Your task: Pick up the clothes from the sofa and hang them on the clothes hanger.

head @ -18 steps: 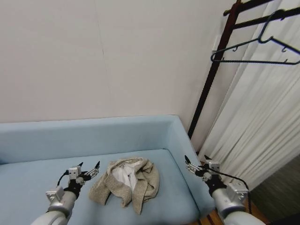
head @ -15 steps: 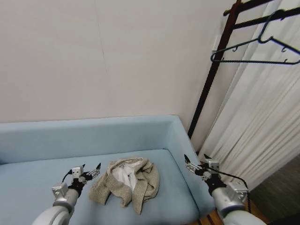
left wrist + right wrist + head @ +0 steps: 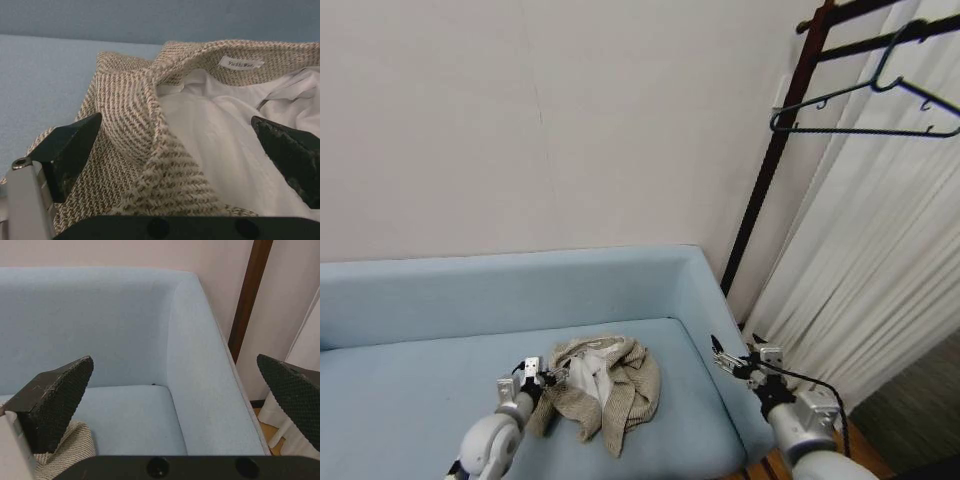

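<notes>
Left gripper [image 3: 545,378]: I am holding it low over the seat at the left edge of the jacket [image 3: 610,385], jaws spread wide and pinching nothing. In the left wrist view the rolled collar [image 3: 150,100] is lying between my two fingers. I cannot tell whether either fingertip is touching cloth.

Right gripper [image 3: 732,362]: I am keeping it spread too, hanging near the sofa's right arm, apart from the garment and holding nothing.

The jacket is lying crumpled on the right part of the pale blue sofa [image 3: 420,300], a coarse beige weave folded open on a white lining [image 3: 215,135], with a neck label [image 3: 241,63] beyond.

Handling, as I am judging it:
- Soft and limp, so it will sag and trail when lifted. Light to moderate weight.
- The weave looks grippy. The lining looks slick and thin, a poor hold alone.
- The doubled collar edge is the thickest fold, so it is my best hold.

The black hanger [image 3: 865,110] is hanging high on the dark rack [image 3: 770,160], well apart to the right.
</notes>
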Robot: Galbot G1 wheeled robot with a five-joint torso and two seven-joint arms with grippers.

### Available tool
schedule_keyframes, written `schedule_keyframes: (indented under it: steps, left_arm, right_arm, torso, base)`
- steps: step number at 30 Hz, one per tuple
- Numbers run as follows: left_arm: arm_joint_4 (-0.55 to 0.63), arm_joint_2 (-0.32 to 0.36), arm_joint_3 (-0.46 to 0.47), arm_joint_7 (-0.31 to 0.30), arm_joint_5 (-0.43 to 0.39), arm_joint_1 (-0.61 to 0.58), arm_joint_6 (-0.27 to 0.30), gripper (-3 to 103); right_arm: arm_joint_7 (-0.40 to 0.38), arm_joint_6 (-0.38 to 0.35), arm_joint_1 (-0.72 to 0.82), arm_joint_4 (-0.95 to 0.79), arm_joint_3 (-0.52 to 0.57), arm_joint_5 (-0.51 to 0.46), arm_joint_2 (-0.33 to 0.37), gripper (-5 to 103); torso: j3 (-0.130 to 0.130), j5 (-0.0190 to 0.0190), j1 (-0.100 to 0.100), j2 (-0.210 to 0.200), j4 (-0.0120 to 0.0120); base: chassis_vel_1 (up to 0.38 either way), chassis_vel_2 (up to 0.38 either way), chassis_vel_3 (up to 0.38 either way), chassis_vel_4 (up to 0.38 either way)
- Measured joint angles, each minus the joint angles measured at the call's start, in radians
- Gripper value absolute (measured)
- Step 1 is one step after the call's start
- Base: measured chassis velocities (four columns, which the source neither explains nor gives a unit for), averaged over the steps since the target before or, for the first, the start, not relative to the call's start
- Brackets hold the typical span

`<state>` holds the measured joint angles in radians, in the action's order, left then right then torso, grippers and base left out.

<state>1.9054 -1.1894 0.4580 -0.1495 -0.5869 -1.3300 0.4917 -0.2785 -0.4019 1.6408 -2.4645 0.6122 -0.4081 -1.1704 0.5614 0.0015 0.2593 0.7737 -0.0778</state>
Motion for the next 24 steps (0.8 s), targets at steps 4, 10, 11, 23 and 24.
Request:
schedule_keyframes:
  steps: [4,10,11,23,24]
  left_arm:
    - [-0.028,0.002,-0.014,-0.007,0.001,0.017,0.001,85]
    - [-0.037,0.003,-0.025,-0.033,0.002,0.025,0.002,64]
    - [-0.037,0.003,-0.026,-0.037,0.002,0.025,0.004,64]
    - [-0.024,-0.001,-0.023,-0.042,0.009,0.009,0.005,20]
    - [-0.022,-0.001,-0.022,-0.042,0.009,0.008,0.005,15]
  right_arm:
    - [-0.001,0.002,0.000,0.007,0.001,0.006,-0.007,100]
    - [-0.003,0.003,0.009,0.007,0.000,0.013,-0.011,100]
    - [-0.004,0.005,0.012,0.007,0.000,0.015,-0.010,100]
    - [-0.006,0.009,0.016,0.006,-0.006,0.024,-0.006,100]
    - [-0.006,0.009,0.015,0.007,-0.007,0.024,-0.005,100]
  torso:
    - [0.000,0.0001,0.000,0.000,0.0000]
    - [0.000,0.0000,0.000,0.000,0.0000]
    - [0.000,0.0000,0.000,0.000,0.0000]
    - [0.000,-0.0001,0.000,0.000,-0.0001]
    - [0.000,-0.0001,0.000,0.000,-0.0001]
  base:
    - [0.000,0.000,0.000,0.000]
    - [0.000,0.000,0.000,0.000]
    - [0.000,0.000,0.000,0.000]
    - [0.000,0.000,0.000,0.000]
    - [0.000,0.000,0.000,0.000]
